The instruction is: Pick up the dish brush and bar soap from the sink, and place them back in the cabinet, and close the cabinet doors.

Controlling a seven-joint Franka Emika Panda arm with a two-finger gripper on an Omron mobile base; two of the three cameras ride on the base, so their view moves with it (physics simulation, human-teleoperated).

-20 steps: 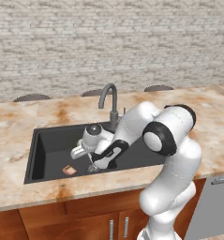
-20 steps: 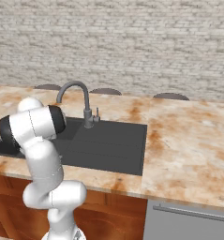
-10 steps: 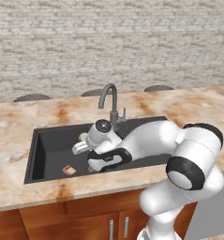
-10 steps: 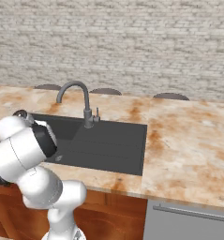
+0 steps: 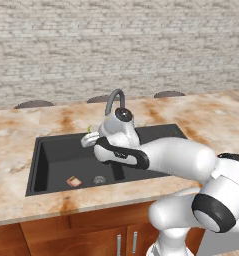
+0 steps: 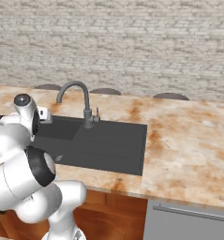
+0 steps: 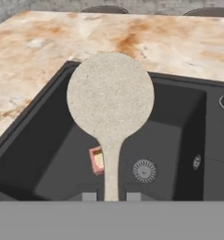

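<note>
My gripper (image 7: 111, 196) is shut on the thin handle of the dish brush (image 7: 110, 101), whose round cream head stands up in front of the hand camera. The hand (image 5: 89, 139) hovers above the back left part of the dark sink (image 5: 56, 160), beside the faucet. It also appears at the left of the right base view (image 6: 44, 115). The bar soap (image 5: 74, 181) lies flat on the basin floor near the front left; in the hand view the bar soap (image 7: 98, 160) sits just behind the brush handle. The cabinet and the cabinet doors are in view below the counter.
A grey gooseneck faucet (image 5: 115, 100) rises at the sink's back rim, close to my hand. A round drain (image 7: 144, 169) sits in the basin floor right of the soap. Tan marble counter (image 5: 206, 125) surrounds the sink, and a brick wall stands behind.
The hand has lifted out of the basin with the dish brush in it. The arm's elbow has swung down and toward the front. The soap has stayed put.
</note>
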